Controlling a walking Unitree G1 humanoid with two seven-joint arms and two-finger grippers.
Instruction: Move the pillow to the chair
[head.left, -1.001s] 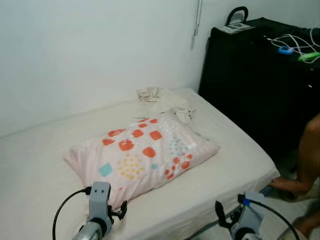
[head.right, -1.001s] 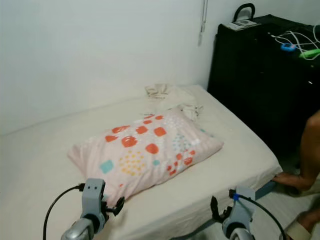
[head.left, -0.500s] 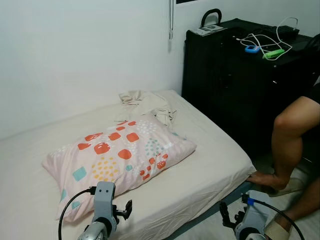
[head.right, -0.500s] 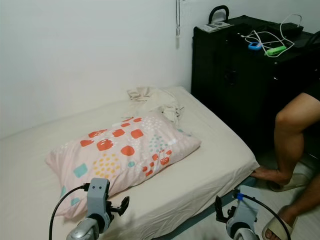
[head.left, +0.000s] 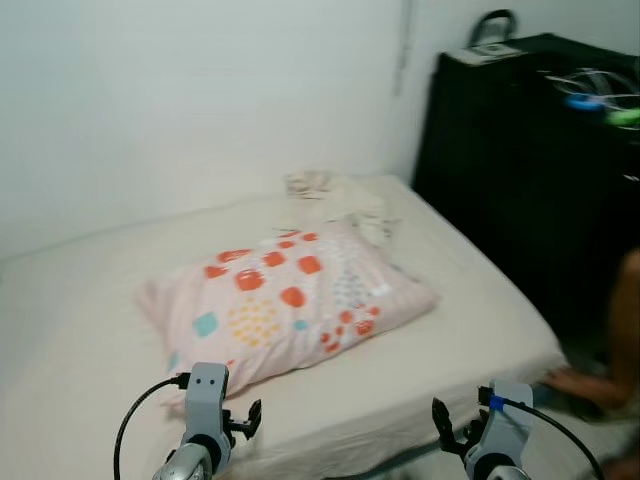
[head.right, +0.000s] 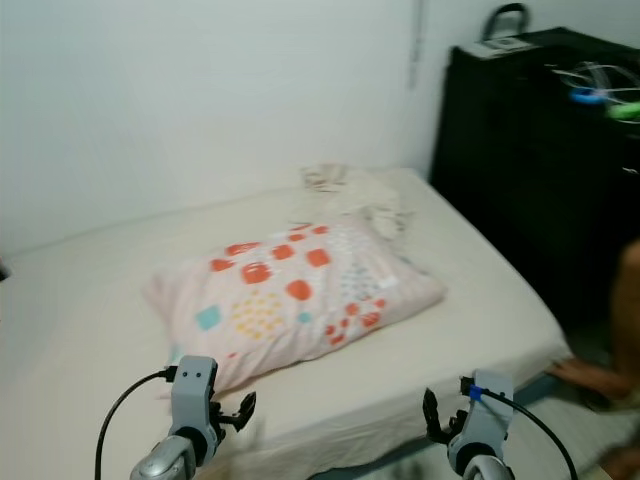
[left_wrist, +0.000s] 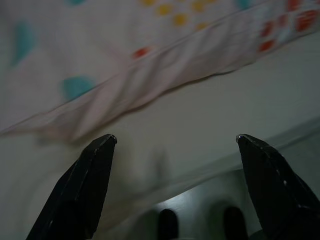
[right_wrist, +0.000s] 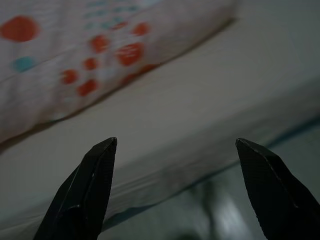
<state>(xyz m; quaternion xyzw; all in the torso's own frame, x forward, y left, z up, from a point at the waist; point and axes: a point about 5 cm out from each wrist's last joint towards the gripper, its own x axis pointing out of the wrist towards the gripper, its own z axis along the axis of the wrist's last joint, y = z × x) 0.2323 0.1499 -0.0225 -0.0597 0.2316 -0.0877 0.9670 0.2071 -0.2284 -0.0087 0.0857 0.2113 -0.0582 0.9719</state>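
A pale pink pillow (head.left: 285, 308) with red, teal and yellow patches lies across the middle of the bed (head.left: 80, 330). My left gripper (left_wrist: 175, 142) is held low at the bed's near edge, just short of the pillow's near left corner, open and holding nothing. My right gripper (right_wrist: 175, 142) hangs open beyond the bed's near right edge, facing the mattress side and the pillow's (right_wrist: 85, 65) right end. The pillow's (left_wrist: 125, 55) seam runs close ahead of the left fingers (left_wrist: 85, 185).
A crumpled pale cloth (head.left: 335, 200) lies at the bed's far corner by the wall. A tall black cabinet (head.left: 530, 180) with cables on top stands to the right. A person's leg and foot (head.left: 610, 350) rest on the floor beside the bed's right corner.
The camera has swung back left, so the whole scene has shifted right in the picture. The pillow lies where it did on the bed, and both grippers stay low and open.
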